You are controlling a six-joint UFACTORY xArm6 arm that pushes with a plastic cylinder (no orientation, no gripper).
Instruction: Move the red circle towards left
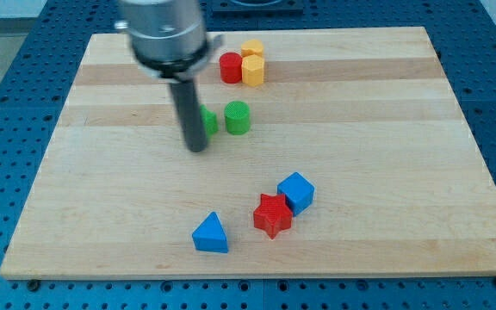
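Rod upright, my tip (197, 148) down at board level.

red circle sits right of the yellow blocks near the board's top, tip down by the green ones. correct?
Not quite. The camera view shows the red circle left of the yellow blocks, touching them. My tip is by the green blocks, as said.
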